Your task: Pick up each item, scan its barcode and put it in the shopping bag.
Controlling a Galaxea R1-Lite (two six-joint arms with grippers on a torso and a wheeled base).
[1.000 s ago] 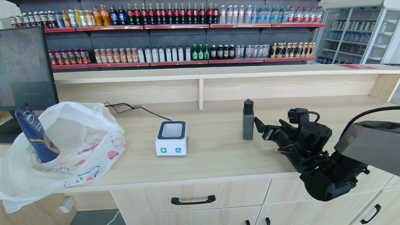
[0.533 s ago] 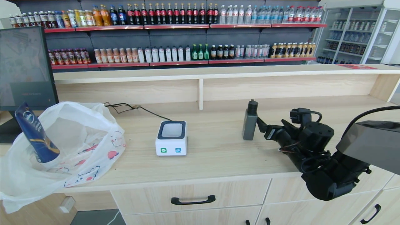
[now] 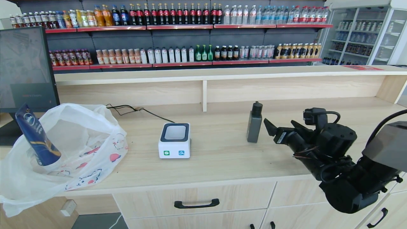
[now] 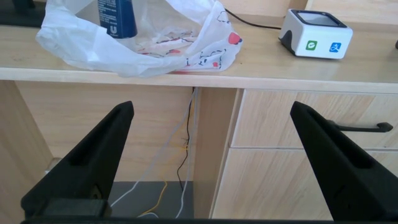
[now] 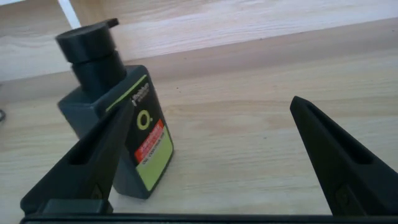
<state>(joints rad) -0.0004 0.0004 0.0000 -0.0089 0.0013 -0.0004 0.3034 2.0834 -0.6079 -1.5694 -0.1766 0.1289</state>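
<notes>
A grey bottle [image 3: 254, 124] with a black cap and a green label [image 5: 134, 143] stands on the wooden counter [image 3: 222, 152]. My right gripper [image 3: 278, 122] is open just to its right, a small gap away; in the right wrist view the bottle sits beside one finger [image 5: 93, 168], outside the jaws. The white scanner [image 3: 174, 140] [image 4: 314, 34] sits mid-counter. At the left lies the white shopping bag [image 3: 79, 149] [image 4: 155, 50] with a blue tube [image 3: 36, 136] [image 4: 117, 15] standing in it. My left gripper [image 4: 211, 106] hangs open below the counter edge, before the cabinet.
A dark monitor [image 3: 25, 66] stands behind the bag. A black cable [image 3: 127, 109] runs from the scanner toward the back ledge [image 3: 203, 92]. Drawers with black handles [image 3: 196, 203] lie under the counter. Drink shelves line the far wall.
My right gripper has drawn back to the right, away from the grey bottle. The bottle now stands upright. The bag and scanner have not moved.
</notes>
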